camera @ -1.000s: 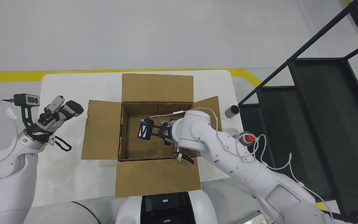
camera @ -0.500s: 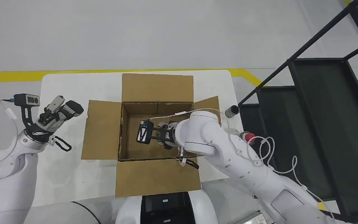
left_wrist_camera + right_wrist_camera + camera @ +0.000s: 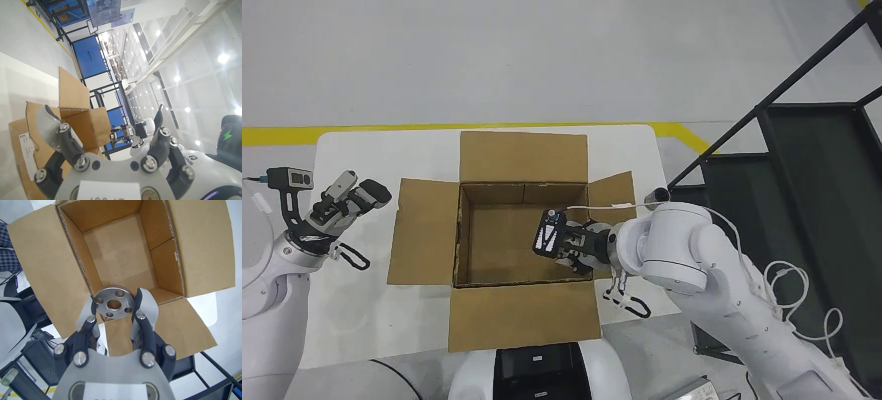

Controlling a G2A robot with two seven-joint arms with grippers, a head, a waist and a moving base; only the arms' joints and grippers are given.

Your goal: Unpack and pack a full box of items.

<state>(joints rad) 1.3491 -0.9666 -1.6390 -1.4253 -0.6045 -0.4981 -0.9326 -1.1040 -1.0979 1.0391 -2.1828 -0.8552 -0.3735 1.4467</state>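
Observation:
An open cardboard box stands mid-table with its four flaps spread out. Its floor shows bare cardboard. My right gripper hangs over the box's right half, near the right wall. It is shut on a round metal flange disc with a centre hole and several bolt holes, one finger on each side of its edge. Off to the left of the box, above the table's left edge, my left gripper is raised and open, nothing between its fingers. That view also catches the box and the disc.
A small grey cylinder stands on the table's right edge, beside the box's right flap. A dark metal stair frame rises just right of the table. White tabletop lies bare left of the box.
My right gripper has travelled to the right with the disc, from the box's left-middle to near its right wall. The left arm has kept still.

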